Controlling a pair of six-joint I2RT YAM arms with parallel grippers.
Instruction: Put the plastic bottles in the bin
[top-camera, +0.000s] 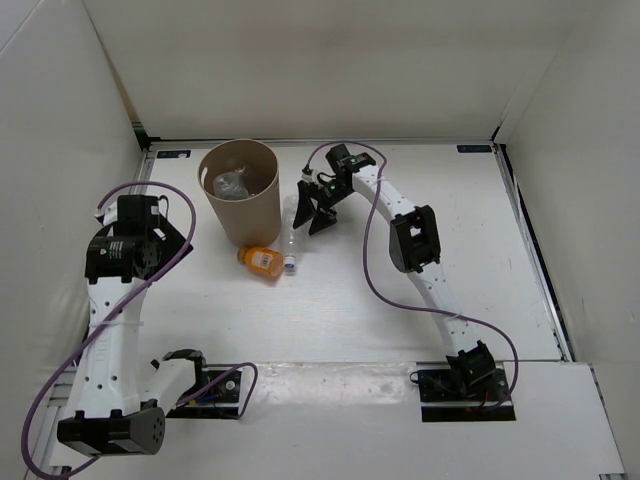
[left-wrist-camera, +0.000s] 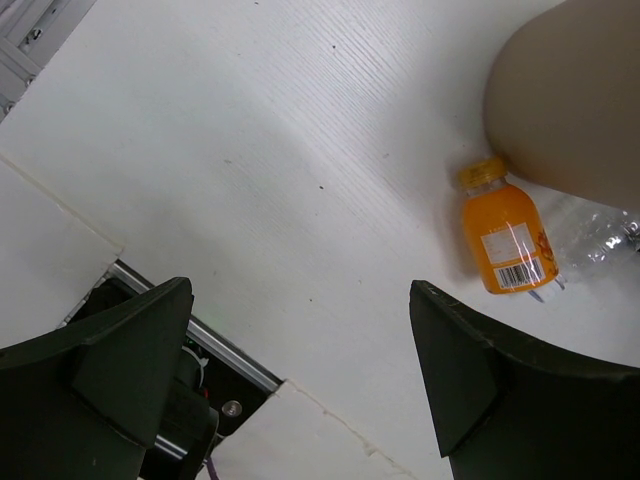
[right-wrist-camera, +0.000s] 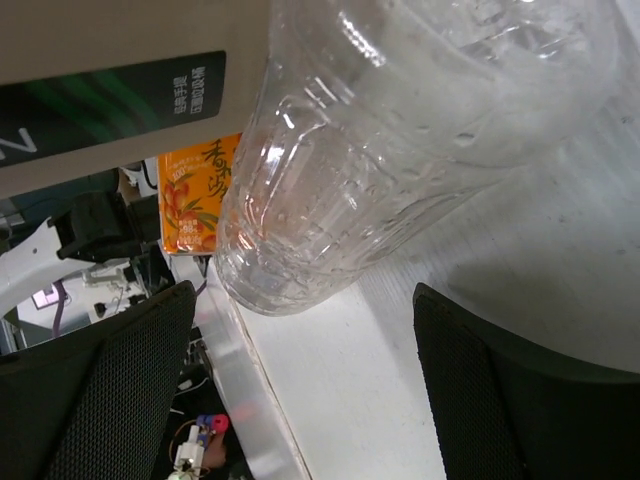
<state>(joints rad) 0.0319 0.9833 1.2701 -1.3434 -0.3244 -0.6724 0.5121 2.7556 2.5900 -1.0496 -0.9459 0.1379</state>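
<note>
The brown bin (top-camera: 238, 192) stands at the back left of the table, and something clear and crumpled like a bottle (top-camera: 232, 183) lies inside it. A short orange bottle (top-camera: 260, 262) lies against the bin's foot. A plain clear bottle (top-camera: 291, 238) lies beside it, white cap toward me. My right gripper (top-camera: 312, 213) is open at the clear bottle's far end. In the right wrist view the clear bottle (right-wrist-camera: 400, 150) fills the space ahead of the open gripper (right-wrist-camera: 300, 390), untouched. My left gripper (top-camera: 188, 368) is open and empty near the front edge; its view shows the orange bottle (left-wrist-camera: 505, 240).
White walls enclose the table on the back and both sides. The left arm's base plate (top-camera: 210, 390) and a metal rail (left-wrist-camera: 200, 340) lie under the left gripper. The bin's wall (right-wrist-camera: 120, 80) stands close beside the clear bottle. A purple cable (top-camera: 372, 250) runs along the right arm.
</note>
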